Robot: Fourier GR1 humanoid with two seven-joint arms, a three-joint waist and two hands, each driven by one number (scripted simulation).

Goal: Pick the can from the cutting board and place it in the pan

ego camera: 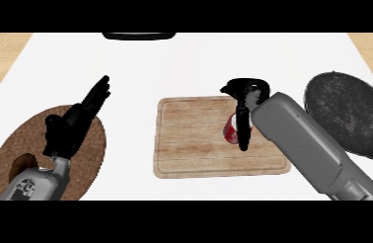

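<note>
The can [232, 130] lies on the cutting board [197, 138], at its right side, directly under my right hand [246, 96], whose fingers are still open above it. Its long axis runs roughly twelve to six. The pan [342, 113] sits at three o'clock from the can, so I judge a short rightward carry. My left hand [76, 118] rests spread at nine o'clock.

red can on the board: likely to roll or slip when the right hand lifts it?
The can looks rigid and smooth, so it may slip. It seems to lie on the flat cutting board, so a nudge could roll it. The right hand hides most of it; weight unclear.
</note>
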